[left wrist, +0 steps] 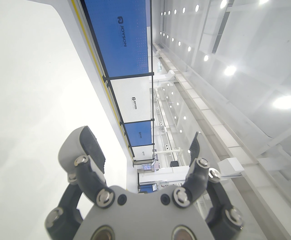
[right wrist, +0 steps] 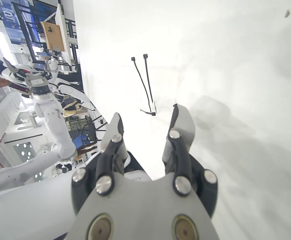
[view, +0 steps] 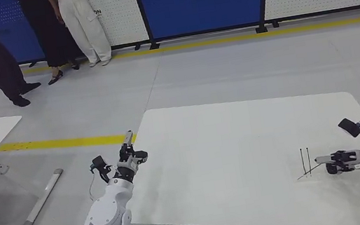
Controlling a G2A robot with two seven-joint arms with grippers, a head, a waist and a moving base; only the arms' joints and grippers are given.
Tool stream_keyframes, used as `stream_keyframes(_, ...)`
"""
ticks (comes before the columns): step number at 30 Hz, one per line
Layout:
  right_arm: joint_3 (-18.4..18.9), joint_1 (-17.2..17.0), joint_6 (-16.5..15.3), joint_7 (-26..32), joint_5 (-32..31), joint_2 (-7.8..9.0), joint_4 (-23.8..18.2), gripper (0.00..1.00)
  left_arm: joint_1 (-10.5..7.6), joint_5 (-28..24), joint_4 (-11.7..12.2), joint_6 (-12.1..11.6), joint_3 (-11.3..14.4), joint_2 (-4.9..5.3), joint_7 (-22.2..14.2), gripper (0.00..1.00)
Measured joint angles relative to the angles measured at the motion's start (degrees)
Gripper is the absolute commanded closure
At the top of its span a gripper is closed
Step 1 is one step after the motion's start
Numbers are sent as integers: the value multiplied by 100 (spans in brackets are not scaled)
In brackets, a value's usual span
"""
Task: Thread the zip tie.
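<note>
Black ribbed pads [right wrist: 174,116] are lining the fingers of the right gripper [right wrist: 146,114], whose jaws are standing moderately apart with nothing between them, low over the white table [right wrist: 204,56]. Just ahead of its fingertips what look like three black zip ties [right wrist: 148,77] are showing, two lying flat on the tabletop and one rising off it. One short-looking tie [right wrist: 146,111] is slanting up toward the tips, with its small square head toward one finger. The other two are stretching away from the gripper, close together at the near end and spreading slightly toward their heads at the far end. These ties are probably very light, thin and springy, with slick plastic straps, so a pinch from above risks skidding off. The firmest hold would likely be at the blocky head or just behind it, leaving the pointed tail free for threading. Well away from the ties, across the table, the left gripper [left wrist: 142,134] is hanging raised with its jaws spread wide and empty, pointing toward the room beyond the table's edge. Farther out, blue and white panels [left wrist: 118,45] are carrying a printed logo and lettering, and a cardboard box [right wrist: 53,36] is showing a dark mark; I am leaving these unread.
</note>
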Motion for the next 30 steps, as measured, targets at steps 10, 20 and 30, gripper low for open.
stream_keyframes(10,-209,194,-81,0,133,24,282,66,0,0,0,0,0,0,0,0)
stream_keyframes(20,-373,326,-117,0,203,37,469,77,0,0,0,0,0,0,0,0)
stream_keyframes(30,-523,435,-154,0,262,29,603,85,0,0,0,0,0,0,0,0)
